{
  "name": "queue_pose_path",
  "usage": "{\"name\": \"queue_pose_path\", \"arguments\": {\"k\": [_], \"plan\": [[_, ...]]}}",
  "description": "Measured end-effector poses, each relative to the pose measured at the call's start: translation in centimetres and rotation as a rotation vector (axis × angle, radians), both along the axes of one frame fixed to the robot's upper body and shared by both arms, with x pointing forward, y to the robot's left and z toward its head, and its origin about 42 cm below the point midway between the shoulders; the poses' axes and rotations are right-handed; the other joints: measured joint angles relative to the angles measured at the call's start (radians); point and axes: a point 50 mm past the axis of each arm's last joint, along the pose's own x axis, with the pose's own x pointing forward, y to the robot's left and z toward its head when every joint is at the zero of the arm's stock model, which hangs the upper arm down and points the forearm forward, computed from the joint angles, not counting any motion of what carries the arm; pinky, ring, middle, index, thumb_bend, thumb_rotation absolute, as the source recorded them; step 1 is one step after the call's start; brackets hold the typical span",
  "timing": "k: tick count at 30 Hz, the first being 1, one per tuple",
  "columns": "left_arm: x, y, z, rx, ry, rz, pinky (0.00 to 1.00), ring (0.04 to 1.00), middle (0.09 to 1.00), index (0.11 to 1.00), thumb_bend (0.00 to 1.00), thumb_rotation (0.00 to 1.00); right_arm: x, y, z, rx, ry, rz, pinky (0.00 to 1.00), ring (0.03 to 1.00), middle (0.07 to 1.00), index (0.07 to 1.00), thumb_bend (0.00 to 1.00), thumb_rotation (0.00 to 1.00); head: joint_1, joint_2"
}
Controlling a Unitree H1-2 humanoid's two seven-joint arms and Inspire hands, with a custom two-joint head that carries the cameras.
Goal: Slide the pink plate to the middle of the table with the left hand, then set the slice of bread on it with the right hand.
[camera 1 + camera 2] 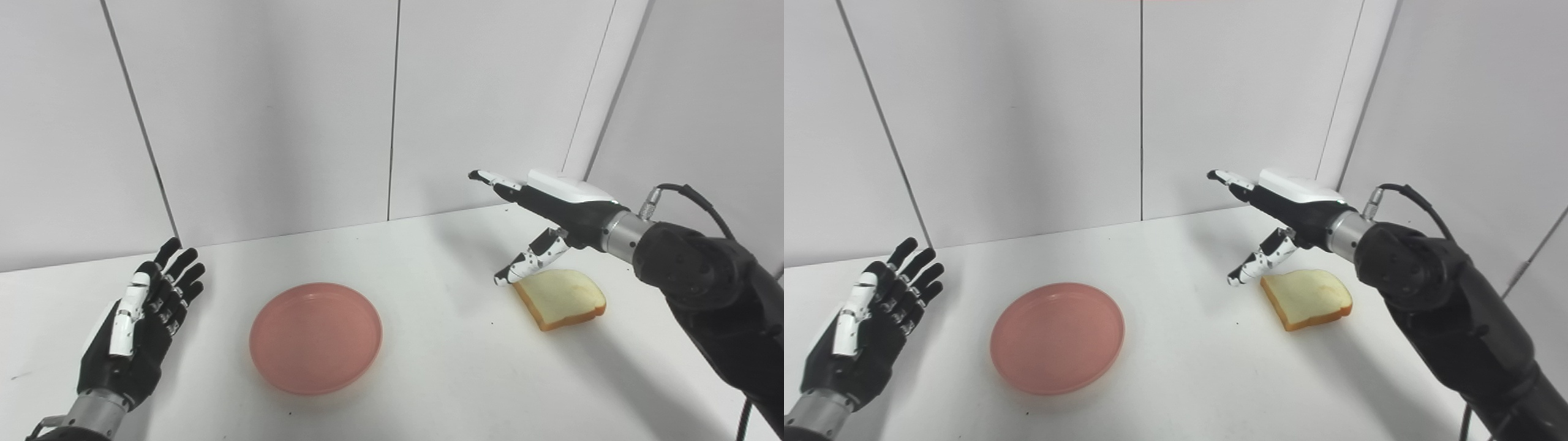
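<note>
Reaching out over the far right of the table [429, 380], the right hand [551, 211] holds nothing: its fingers [490, 178] point forward and to the left, while its thumb [528, 260] hangs apart from them, angled down toward the tabletop, its tip near the left corner of the slice of bread [562, 297]; whether it touches the bread cannot be told. That slice lies flat on the table just below the hand, well apart from the pink plate [315, 337]. On the other side, the left hand [138, 321] is raised at the table's left edge with its fingers [177, 269] extended and slightly spread, gripping nothing, near the plate but clear of it. The plate sits left of the table's centre, with nothing on it.
</note>
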Motion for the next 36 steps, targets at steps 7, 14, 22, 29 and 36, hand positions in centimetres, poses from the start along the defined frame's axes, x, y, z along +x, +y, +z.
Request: {"name": "queue_pose_path", "arguments": {"k": [7, 14, 22, 29, 36], "plan": [[0.0, 0.7, 0.1, 0.002, -0.003, 0.002, 0.96, 0.944, 0.945, 0.933, 0.42, 1.0, 1.1, -2.4, -0.8, -0.037, 0.099, -0.077, 0.93, 0.992, 1.0, 1.0, 1.0, 0.26, -0.009, 0.008], [0.0, 0.8, 0.2, -0.02, -0.004, -0.02, 0.96, 0.947, 0.948, 0.935, 0.43, 1.0, 2.1, -3.8, -2.3, -0.027, 0.207, -0.116, 0.96, 1.0, 1.0, 1.0, 1.0, 0.26, -0.021, 0.014], [0.0, 1.3, 0.2, -0.005, -0.005, -0.019, 0.97, 0.953, 0.955, 0.943, 0.43, 1.0, 2.7, -5.1, -4.0, -0.07, 0.329, -0.157, 0.91, 1.0, 1.0, 1.0, 1.0, 0.28, -0.028, 0.02], [0.0, 1.7, 0.3, 0.007, -0.004, -0.016, 0.98, 0.956, 0.956, 0.946, 0.43, 1.0, 2.2, -5.2, -5.4, -0.218, 0.364, -0.194, 0.91, 1.0, 1.0, 1.0, 1.0, 0.28, -0.028, 0.031], [0.0, 1.7, 0.3, 0.008, -0.003, -0.02, 0.97, 0.952, 0.956, 0.946, 0.43, 1.0, 2.3, -5.1, -5.8, -0.288, 0.339, -0.202, 0.93, 1.0, 1.0, 1.0, 1.0, 0.31, -0.028, 0.034]]}}
